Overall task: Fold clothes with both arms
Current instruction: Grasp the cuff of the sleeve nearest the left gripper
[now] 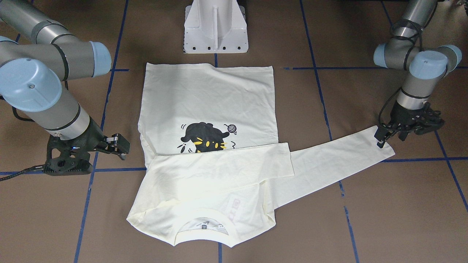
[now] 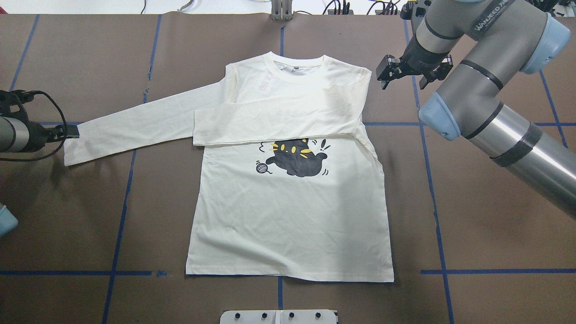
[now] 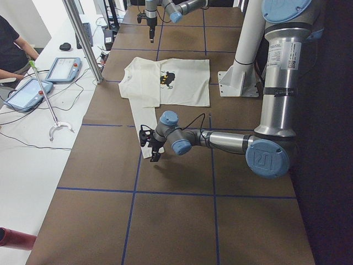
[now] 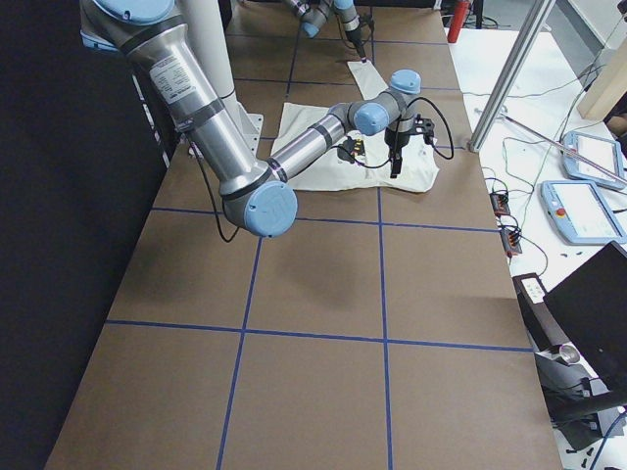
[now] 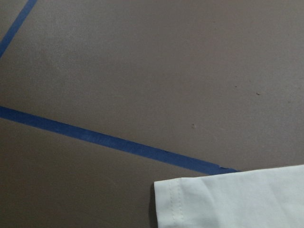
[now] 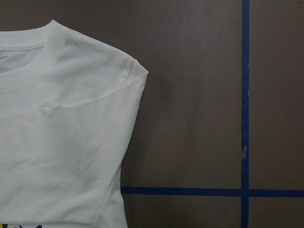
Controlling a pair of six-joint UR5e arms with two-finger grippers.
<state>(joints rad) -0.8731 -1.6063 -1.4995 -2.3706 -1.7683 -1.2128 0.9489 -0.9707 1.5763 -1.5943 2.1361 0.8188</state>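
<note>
The cream-white shirt (image 2: 288, 216) lies flat, print side up, with the black cat print (image 2: 294, 157) showing. One sleeve (image 2: 270, 123) is folded across the chest. The other sleeve (image 2: 135, 123) stretches out flat towards my left arm. My left gripper (image 2: 67, 132) is low at that sleeve's cuff (image 5: 237, 199). It looks open, with one fingertip at the cuff's corner (image 1: 380, 138). My right gripper (image 2: 403, 77) is open and empty. It hovers beside the shirt's shoulder (image 6: 128, 71), clear of the cloth.
The white pedestal base (image 1: 215, 27) stands close to the shirt's hem. Blue tape lines (image 2: 434, 202) cross the brown table. Tablets (image 3: 60, 69) and cables lie on a white bench beyond the collar side, where a person sits.
</note>
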